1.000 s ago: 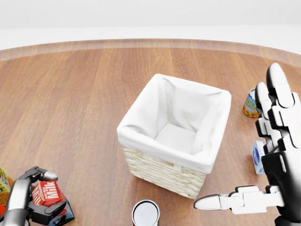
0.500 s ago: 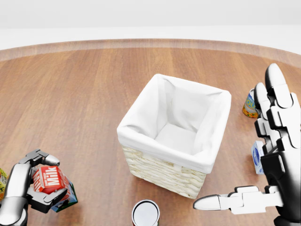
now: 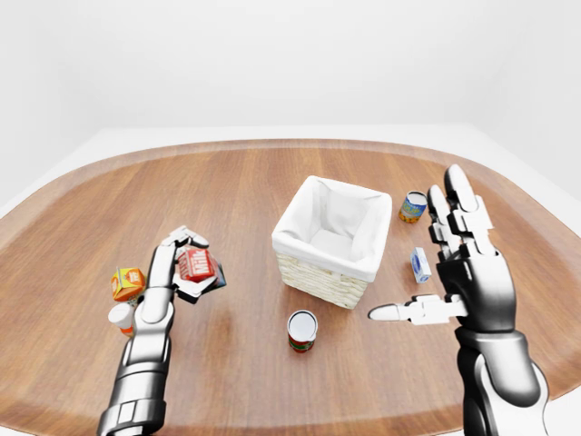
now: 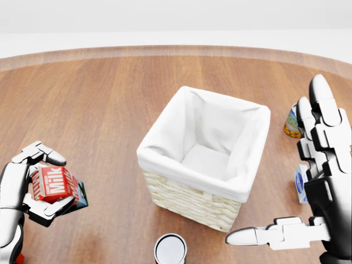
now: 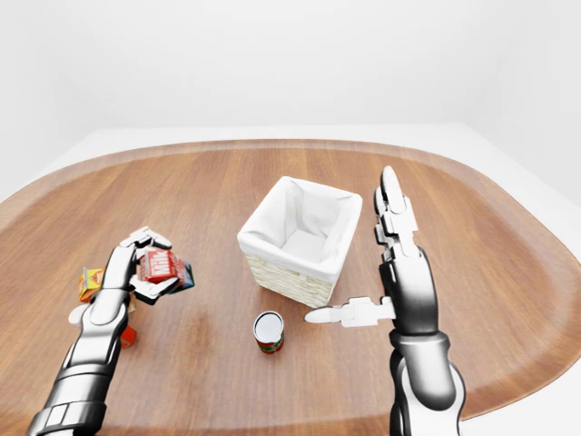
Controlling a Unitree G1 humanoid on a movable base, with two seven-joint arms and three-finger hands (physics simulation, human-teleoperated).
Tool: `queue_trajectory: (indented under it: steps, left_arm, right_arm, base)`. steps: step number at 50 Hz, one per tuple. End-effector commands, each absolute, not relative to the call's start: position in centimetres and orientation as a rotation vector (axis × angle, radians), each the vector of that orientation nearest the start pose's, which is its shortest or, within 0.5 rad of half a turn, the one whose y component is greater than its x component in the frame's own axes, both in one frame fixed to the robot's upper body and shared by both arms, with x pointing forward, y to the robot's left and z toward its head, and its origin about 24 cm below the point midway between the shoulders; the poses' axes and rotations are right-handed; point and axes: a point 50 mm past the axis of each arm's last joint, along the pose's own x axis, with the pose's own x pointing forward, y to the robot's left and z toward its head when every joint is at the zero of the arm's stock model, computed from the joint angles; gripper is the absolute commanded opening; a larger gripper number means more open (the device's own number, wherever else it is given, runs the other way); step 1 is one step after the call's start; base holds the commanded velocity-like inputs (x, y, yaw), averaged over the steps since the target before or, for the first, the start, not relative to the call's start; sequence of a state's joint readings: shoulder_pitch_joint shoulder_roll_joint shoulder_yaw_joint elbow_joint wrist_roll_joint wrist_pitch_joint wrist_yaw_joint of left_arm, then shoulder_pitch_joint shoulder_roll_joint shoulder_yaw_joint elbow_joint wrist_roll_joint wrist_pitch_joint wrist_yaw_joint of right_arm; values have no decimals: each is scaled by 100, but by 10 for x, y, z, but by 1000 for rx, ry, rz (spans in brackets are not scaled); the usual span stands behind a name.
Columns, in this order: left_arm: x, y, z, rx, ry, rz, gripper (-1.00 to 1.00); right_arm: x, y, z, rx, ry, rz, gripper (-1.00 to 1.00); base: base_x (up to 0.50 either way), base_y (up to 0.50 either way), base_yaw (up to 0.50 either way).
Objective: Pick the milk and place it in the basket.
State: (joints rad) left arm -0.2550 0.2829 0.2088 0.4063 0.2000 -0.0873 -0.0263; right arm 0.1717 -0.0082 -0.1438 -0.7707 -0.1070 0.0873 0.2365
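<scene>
The left hand (image 4: 34,187) pinches the milk (image 4: 54,184) clear of the table (image 4: 99,99), well left of the basket (image 4: 204,159). The right hand (image 4: 322,181) hangs spread, empty. The carton looks tilted; a loose grip could let it slip before reaching the rim.

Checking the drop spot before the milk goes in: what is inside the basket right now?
Inside the basket only its white cloth liner shows, folded over the rim, with a bare floor. The near wall hides a strip of that floor. The milk is in the left hand, outside.
</scene>
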Motion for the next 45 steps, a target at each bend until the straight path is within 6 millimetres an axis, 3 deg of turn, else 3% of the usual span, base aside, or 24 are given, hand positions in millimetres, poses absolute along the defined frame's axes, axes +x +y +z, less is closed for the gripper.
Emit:
queue_trajectory:
  steps: [1, 22, 45]
  left_arm:
    - [299, 250, 90, 449, -112, 166, -100]
    - [292, 231, 150, 520, -362, 111, -100]
    - [293, 210, 180, 550, -433, 70, -100]
  right_arm:
    - [188, -175, 167, -245, -478, 19, 100]
    - [187, -174, 166, -246, -469, 23, 100]
    - [189, -174, 163, -244, -457, 26, 100]
  base:
    - [0, 0, 0]
    - [0, 0, 0]
    - [0, 0, 0]
